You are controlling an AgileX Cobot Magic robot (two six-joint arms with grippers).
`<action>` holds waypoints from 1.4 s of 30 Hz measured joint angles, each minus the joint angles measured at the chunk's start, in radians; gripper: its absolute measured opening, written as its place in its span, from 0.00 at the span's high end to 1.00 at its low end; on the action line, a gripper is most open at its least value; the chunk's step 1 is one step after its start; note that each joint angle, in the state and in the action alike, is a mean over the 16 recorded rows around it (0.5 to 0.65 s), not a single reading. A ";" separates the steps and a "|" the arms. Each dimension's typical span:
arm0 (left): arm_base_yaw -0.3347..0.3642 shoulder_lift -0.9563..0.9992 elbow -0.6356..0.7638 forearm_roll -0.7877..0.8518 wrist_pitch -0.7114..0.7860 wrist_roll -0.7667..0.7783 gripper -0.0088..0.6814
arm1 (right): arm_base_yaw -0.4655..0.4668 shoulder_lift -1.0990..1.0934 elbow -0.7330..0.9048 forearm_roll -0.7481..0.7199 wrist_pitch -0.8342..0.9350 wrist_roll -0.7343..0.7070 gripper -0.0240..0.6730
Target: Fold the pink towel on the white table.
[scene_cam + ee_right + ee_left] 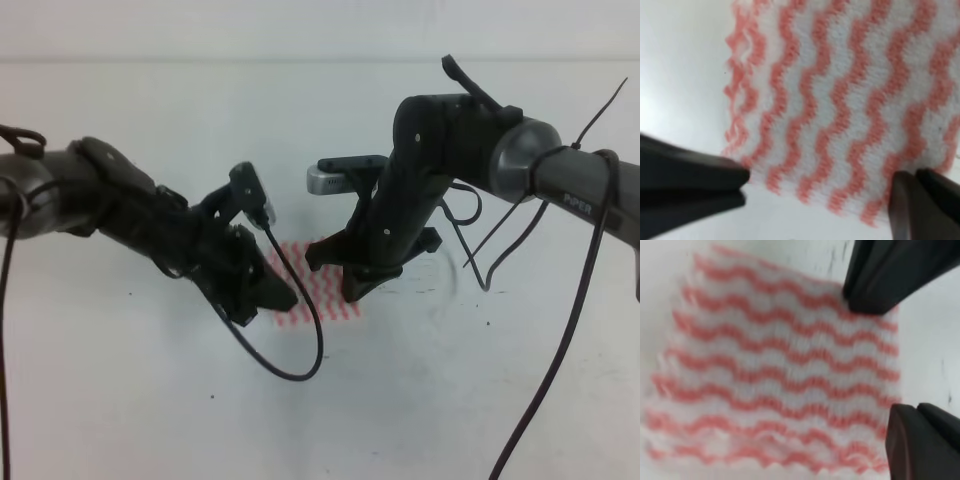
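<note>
The left gripper (885, 360) has its jaws spread apart, one fingertip at the upper right of the left wrist view over the towel's far corner and the other at the lower right by the near corner, so the cloth's right-hand edge runs between them. The right gripper (820, 192) is likewise parted: its dark fingers sit at the lower left and lower right of the right wrist view, straddling the towel's bottom edge. Neither is clamped on anything.

The pink towel (318, 287) lies flat at the centre of the exterior high view, mostly hidden under both wrists, on the white tabletop (400, 400). In the wrist views one border looks doubled or frayed, which suggests a fold is already laid, though blur makes that uncertain.

To do this step well, each gripper would best come straight down on its own edge, pinching only the layer meant to travel, and both should lift together so the stripes stay aligned. A loose black cable (290, 350) hangs near the cloth and could snag.

No containers are visible.
</note>
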 joint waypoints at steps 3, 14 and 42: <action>0.000 0.018 0.000 0.001 0.014 -0.007 0.99 | 0.000 0.000 0.000 0.001 0.000 0.000 0.97; 0.000 0.040 -0.031 0.002 0.039 -0.016 0.99 | 0.000 -0.001 0.000 0.020 0.016 -0.002 0.97; 0.000 0.031 -0.057 -0.089 -0.187 -0.015 0.99 | -0.005 0.008 -0.079 0.004 -0.099 0.038 0.99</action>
